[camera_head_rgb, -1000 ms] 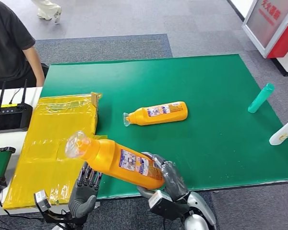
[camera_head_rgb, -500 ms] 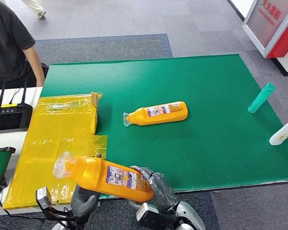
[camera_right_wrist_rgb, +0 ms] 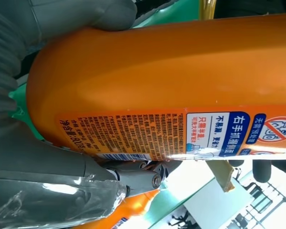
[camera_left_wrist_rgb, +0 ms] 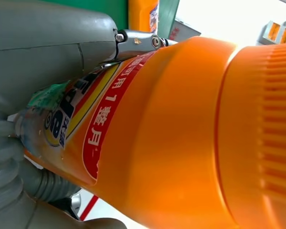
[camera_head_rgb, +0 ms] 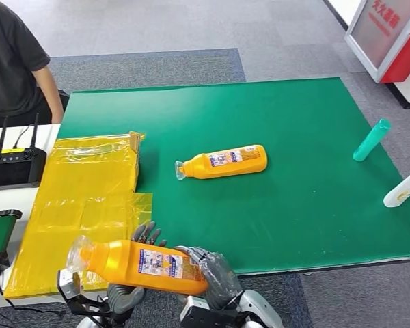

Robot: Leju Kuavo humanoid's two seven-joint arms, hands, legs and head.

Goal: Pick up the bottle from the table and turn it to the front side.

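Note:
I hold an orange bottle [camera_head_rgb: 141, 263] with a clear cap lying sideways, off the near edge of the green mat [camera_head_rgb: 296, 123], cap pointing left. My right hand [camera_head_rgb: 216, 273] grips its base end. My left hand [camera_head_rgb: 126, 295] reaches behind its middle from below, fingers [camera_head_rgb: 149, 233] showing over the top. In the left wrist view the bottle [camera_left_wrist_rgb: 170, 133] shows a red label strip under my thumb. In the right wrist view the bottle [camera_right_wrist_rgb: 163, 71] shows a label with small print. A second orange bottle [camera_head_rgb: 223, 161] lies on the mat's middle.
A yellow plastic-wrapped box [camera_head_rgb: 89, 184] lies at the mat's left edge. A teal bottle [camera_head_rgb: 372, 139] and a white bottle [camera_head_rgb: 404, 186] lie at the right edge. A person in black [camera_head_rgb: 17, 61] sits at the far left behind a black controller [camera_head_rgb: 12, 164].
The held bottle has dropped lower and to the left, towards my body. It has come down to my left hand, whose fingers are still straight behind it.

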